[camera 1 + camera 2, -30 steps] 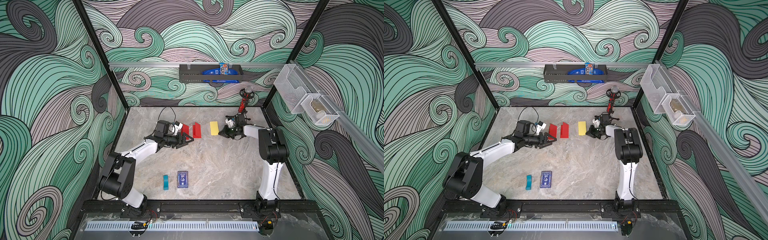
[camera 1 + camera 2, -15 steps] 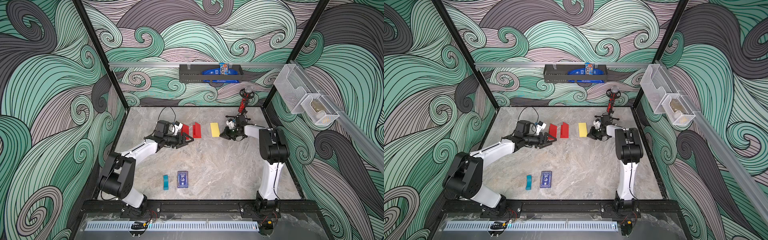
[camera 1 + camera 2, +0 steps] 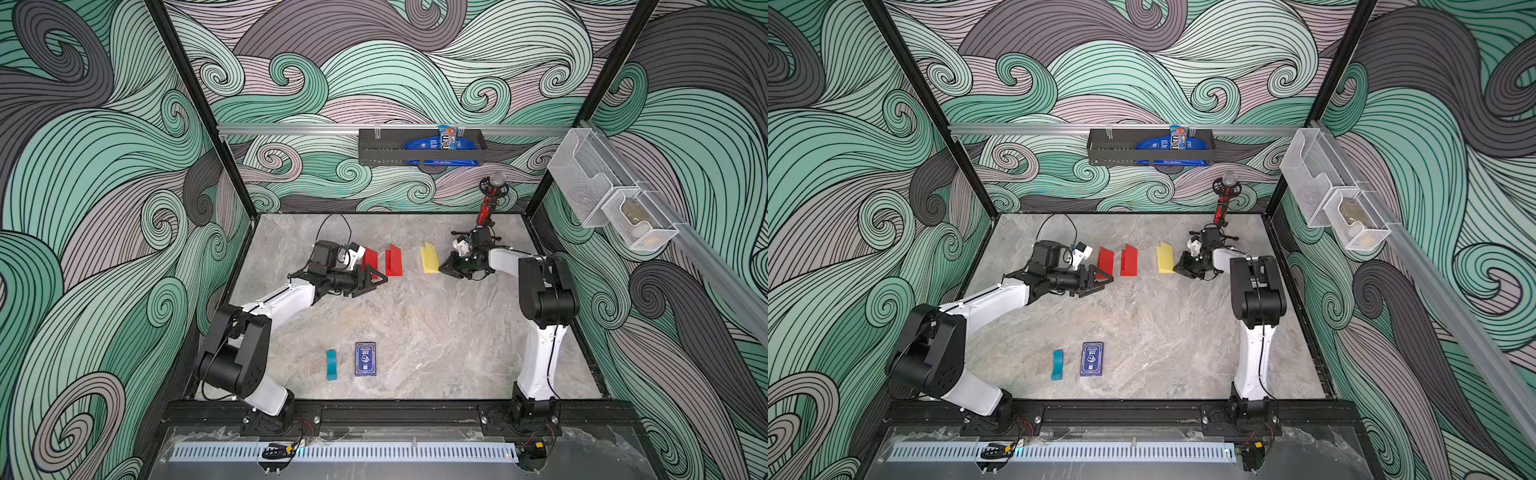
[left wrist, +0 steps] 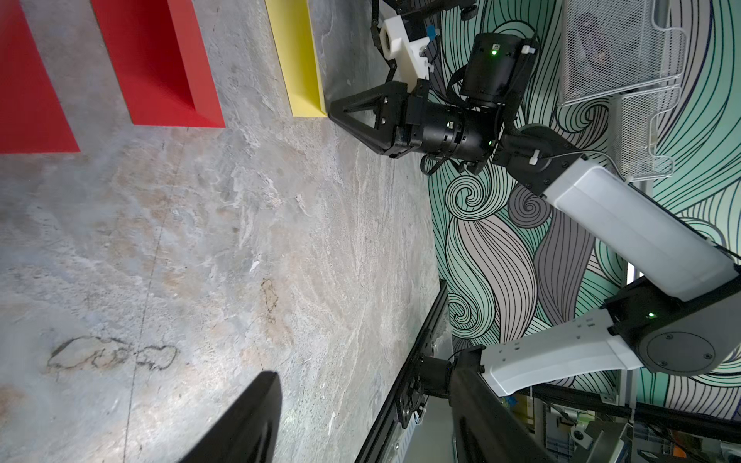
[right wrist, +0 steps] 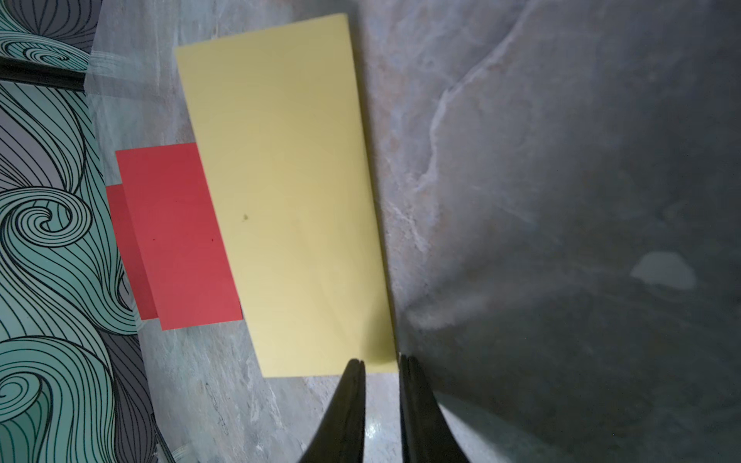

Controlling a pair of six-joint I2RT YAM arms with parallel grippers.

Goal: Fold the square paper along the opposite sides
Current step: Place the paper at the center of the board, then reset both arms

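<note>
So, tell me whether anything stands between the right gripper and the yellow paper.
Nothing visible does. The right gripper has its tips right at the yellow paper's near corner, jaws slightly apart, with only bare table around them. The red papers lie beyond the yellow one, on its far side.

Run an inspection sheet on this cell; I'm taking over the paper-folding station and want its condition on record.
Surface: marble-look table; faint stain marks; no spills seen.
Job's things: yellow paper, folded, one flap raised; two red papers beside it, folded alike, apart from each other.
Clutter: blue card box and teal piece near the front; microphone stand at the back.
Grippers: left gripper open, empty, by the red papers; right gripper, jaws narrowly apart, tips at the yellow paper's corner.
Cables: black cable looped over the left wrist; loose wires at the arm bases.
Surroundings: black basket with packets on the back wall; clear bins on the side wall.
</note>
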